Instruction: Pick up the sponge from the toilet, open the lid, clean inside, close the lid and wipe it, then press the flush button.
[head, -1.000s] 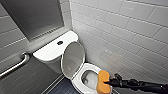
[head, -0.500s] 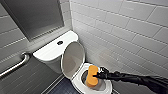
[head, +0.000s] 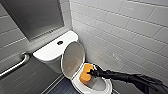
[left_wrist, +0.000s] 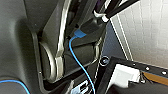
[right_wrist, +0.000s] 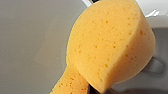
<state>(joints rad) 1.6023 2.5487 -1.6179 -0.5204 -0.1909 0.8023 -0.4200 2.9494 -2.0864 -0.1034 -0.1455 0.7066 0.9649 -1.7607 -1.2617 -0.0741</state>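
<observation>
A grab bar (head: 15, 65) crosses the left wall; the flush button (head: 60, 42) sits on the toilet (head: 48, 53) tank; the lid (head: 72, 58) stands raised. Beside its lower edge, over the bowl, the right gripper (head: 92, 72) clamps the sponge (head: 86, 73).

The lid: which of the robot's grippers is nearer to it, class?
Right. The right gripper holds the sponge just in front of the raised lid. The left gripper seems tucked by the robot's own body, judging by its wrist view.
</observation>
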